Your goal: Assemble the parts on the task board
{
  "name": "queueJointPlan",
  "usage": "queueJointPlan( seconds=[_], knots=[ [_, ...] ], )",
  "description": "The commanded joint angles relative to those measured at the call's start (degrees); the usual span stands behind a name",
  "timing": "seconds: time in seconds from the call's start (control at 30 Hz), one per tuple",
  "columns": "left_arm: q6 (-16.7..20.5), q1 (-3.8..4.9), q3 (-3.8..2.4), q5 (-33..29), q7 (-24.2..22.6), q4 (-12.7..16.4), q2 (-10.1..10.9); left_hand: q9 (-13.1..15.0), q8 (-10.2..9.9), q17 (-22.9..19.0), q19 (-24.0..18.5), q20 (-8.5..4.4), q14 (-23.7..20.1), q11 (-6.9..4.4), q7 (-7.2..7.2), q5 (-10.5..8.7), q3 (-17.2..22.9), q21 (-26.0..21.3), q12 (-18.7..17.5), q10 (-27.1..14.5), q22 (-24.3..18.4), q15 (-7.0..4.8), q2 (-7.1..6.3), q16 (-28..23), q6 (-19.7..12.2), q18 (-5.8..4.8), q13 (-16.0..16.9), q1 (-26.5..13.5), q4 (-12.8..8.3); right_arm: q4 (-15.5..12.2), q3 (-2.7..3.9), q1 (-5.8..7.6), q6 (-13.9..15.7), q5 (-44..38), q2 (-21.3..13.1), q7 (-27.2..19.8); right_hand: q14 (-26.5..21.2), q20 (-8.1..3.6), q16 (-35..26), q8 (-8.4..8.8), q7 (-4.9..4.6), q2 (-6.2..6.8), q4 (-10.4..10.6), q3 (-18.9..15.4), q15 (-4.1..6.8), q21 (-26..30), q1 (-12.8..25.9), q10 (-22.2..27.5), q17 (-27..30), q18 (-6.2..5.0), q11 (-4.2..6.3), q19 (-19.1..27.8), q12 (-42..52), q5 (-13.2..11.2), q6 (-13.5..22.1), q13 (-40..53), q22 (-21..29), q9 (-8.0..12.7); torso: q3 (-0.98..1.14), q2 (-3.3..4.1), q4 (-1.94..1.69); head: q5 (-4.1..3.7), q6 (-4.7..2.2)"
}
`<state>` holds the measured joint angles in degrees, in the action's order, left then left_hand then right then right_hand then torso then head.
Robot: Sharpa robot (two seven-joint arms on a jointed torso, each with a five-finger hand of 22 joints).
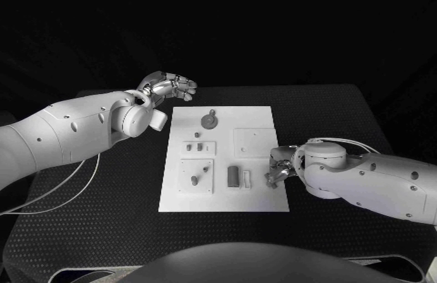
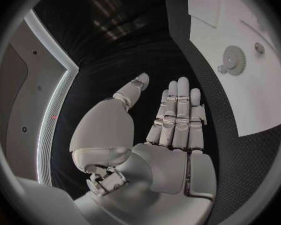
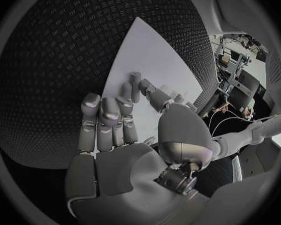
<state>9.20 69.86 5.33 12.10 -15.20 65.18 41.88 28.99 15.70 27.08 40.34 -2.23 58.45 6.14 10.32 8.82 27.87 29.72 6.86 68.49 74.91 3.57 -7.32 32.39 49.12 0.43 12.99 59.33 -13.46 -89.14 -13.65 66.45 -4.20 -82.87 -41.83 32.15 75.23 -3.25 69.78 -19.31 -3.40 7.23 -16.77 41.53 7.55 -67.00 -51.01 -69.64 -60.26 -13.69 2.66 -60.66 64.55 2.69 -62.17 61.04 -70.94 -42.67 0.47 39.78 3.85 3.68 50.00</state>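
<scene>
Task looks partly done: on the task board (image 1: 224, 158) a gear (image 1: 210, 120) and several small parts (image 1: 194, 180) already sit in place, others probably still loose. My right hand (image 1: 278, 169) hovers at the board's right edge, fingers (image 3: 107, 116) partly closed, most likely on a small part; my left hand (image 1: 169, 85) hovers beyond its far-left corner, fingers (image 2: 177, 107) straight, empty. Black textured bench (image 1: 328, 112), dark room beyond.
</scene>
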Motion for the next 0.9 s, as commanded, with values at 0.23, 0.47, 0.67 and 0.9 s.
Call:
queueJointPlan(
  seconds=[0.23,0.47,0.67,0.9],
  knots=[
    [-0.7,0.05,-0.03,-0.3,-0.3,0.3,0.0,-0.1,0.2,0.1,-0.1,0.24,0.3,0.07,-0.11,0.38,0.0,-0.4,-0.2,0.2,0.9,0.14,0.01,-0.3,-0.4,0.32,-0.1,-0.5,0.5,-0.1,-0.52,-0.77,-0.5,-1.6,0.0,-2.1,-0.1,0.92,-0.5,3.73,-1.99,0.33,2.7,4.3,-1.02,0.1,2.5,-0.3,0.2,-1.31,-1.66,0.7,-0.6,2.5,2.8,-0.2,0.5,11.0,-0.03,-0.02,-0.14,0.04,0.0],
    [-0.7,0.05,-0.03,-0.3,-0.3,0.4,0.1,-0.1,0.2,0.2,-0.1,0.23,0.4,0.07,-0.11,0.41,0.0,-0.4,-0.2,0.2,0.9,0.13,0.02,-0.3,-0.4,0.32,-0.1,-0.5,0.5,-0.3,-0.49,-0.76,1.5,5.1,-0.9,-3.0,0.0,1.17,-0.5,3.72,-1.91,-4.35,1.9,10.5,-1.14,-0.5,3.9,-0.7,0.1,-1.31,-1.65,0.6,-0.3,9.0,1.7,-0.1,0.5,12.1,0.06,0.03,-0.06,0.37,0.0],
    [-0.8,0.05,-0.03,-0.3,-0.3,0.5,0.0,-0.1,0.2,0.2,-0.1,0.23,0.4,0.07,-0.11,0.44,0.0,-0.4,-0.2,0.2,0.9,0.13,0.03,-0.3,-0.4,0.32,-0.1,-0.5,0.5,-1.2,-0.38,0.15,4.5,12.6,-2.0,-3.1,0.3,1.09,-0.5,3.4,-1.68,-5.02,0.9,11.1,-0.95,-0.8,5.2,-1.1,0.0,-1.31,-1.43,0.3,-0.2,10.7,1.0,-0.2,0.6,12.3,-0.01,0.02,-0.06,0.47,0.0],
    [-0.8,0.05,-0.03,-0.3,-0.2,0.5,0.1,-0.1,0.2,0.3,-0.1,0.22,0.4,0.06,-0.12,0.5,0.0,-0.4,-0.2,0.2,0.9,0.13,0.01,-0.4,-0.4,0.33,-0.1,-0.5,0.5,-2.5,-0.07,1.12,8.8,21.6,-2.2,-3.3,0.3,1.04,-0.5,3.24,-1.57,-5.26,0.7,11.0,-0.81,-0.9,5.8,-1.2,0.0,-1.31,-1.31,0.2,-0.3,11.3,0.7,-0.2,0.7,12.4,0.07,0.02,0.01,0.59,0.0]
  ],
)
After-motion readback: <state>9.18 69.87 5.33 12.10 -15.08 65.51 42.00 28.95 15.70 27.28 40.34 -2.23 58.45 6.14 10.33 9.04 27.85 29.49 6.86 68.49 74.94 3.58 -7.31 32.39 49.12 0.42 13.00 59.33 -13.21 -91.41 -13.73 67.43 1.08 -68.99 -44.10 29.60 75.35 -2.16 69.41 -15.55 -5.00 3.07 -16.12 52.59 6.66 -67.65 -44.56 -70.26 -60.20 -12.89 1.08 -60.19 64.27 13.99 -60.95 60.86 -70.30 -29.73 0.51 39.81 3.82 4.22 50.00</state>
